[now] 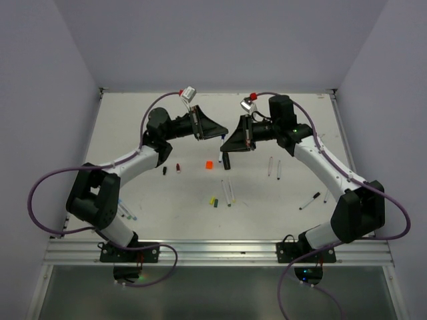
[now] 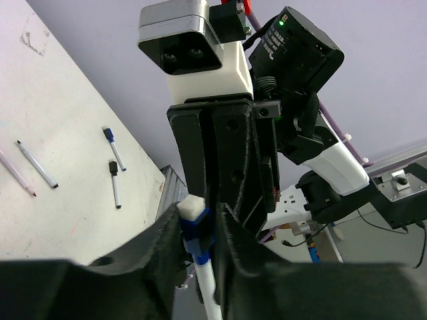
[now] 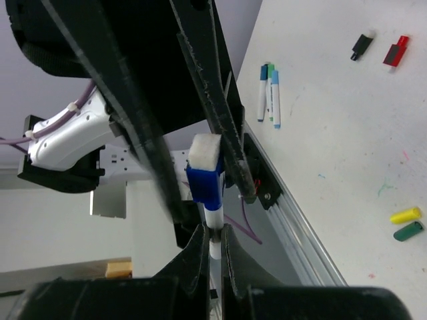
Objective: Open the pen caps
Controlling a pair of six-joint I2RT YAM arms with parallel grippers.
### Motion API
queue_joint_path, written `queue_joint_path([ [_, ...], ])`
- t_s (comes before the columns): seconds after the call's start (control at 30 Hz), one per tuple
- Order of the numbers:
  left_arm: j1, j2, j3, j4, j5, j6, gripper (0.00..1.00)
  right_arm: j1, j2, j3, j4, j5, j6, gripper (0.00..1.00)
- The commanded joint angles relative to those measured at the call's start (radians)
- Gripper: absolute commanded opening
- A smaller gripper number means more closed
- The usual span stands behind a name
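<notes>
Was at the grasp stage of uncapping 1 pen (image 3: 211,220). Clamped the pen's white barrel in the right gripper (image 3: 213,237), just below the blue cap (image 3: 203,183) on the pen's end. Flanked that cap with the left gripper (image 2: 199,223), jaws narrow; could not tell if pinched. Likely called next for a firm squeeze and straight pull along the pen.

Tools nose to nose above the far middle of the worktop (image 1: 167,220)
Left tool (image 2: 198,237) on the left, right tool (image 3: 213,243) on the right, and one pen (image 3: 212,223) bridging them: its barrel inside the right tool, its pen cap (image 3: 203,183) between the left tool's jaws. In front, nearer the bases, loose caps (image 1: 208,165) lie mid-worktop, spare pens (image 1: 270,167) right of them, and more pens (image 1: 128,212) beside the left arm (image 1: 100,193)
</notes>
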Motion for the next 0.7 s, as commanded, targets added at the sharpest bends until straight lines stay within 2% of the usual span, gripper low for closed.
queue_joint_path([
  [0.0,-0.006,-0.004,-0.006,0.117,0.057,-0.051,0.25,-0.001,-0.030,-0.006,0.061,0.008,0.031,0.00],
  [0.07,-0.006,-0.002,-0.012,0.132,0.061,-0.065,0.19,-0.001,-0.031,-0.011,0.062,0.013,0.031,0.00],
  [0.13,-0.006,-0.001,-0.015,0.134,0.061,-0.067,0.00,-0.001,-0.031,-0.014,0.061,0.020,0.031,0.00],
  [0.23,-0.006,-0.010,-0.002,0.062,0.037,-0.045,0.00,-0.001,-0.031,0.001,0.021,0.059,0.002,0.00],
  [0.33,-0.003,-0.028,0.072,-0.316,-0.076,0.112,0.00,0.022,-0.001,0.096,-0.211,0.179,-0.177,0.00],
  [0.37,-0.003,-0.035,0.151,-0.577,-0.200,0.214,0.00,0.037,0.013,0.171,-0.381,0.318,-0.283,0.00],
  [0.4,-0.003,-0.036,0.202,-0.687,-0.263,0.252,0.00,0.055,0.029,0.199,-0.446,0.389,-0.315,0.00],
  [0.47,-0.004,0.022,0.372,-1.049,-0.375,0.322,0.00,0.115,0.044,0.224,-0.521,0.565,-0.342,0.00],
  [0.57,0.000,0.050,0.423,-1.139,-0.480,0.337,0.00,0.189,0.061,0.215,-0.551,0.718,-0.340,0.00],
  [0.63,0.008,0.063,0.443,-1.152,-0.489,0.338,0.00,0.216,0.070,0.204,-0.565,0.744,-0.337,0.00],
  [0.67,0.012,0.073,0.462,-1.208,-0.517,0.367,0.00,0.218,0.078,0.192,-0.574,0.743,-0.339,0.00],
])
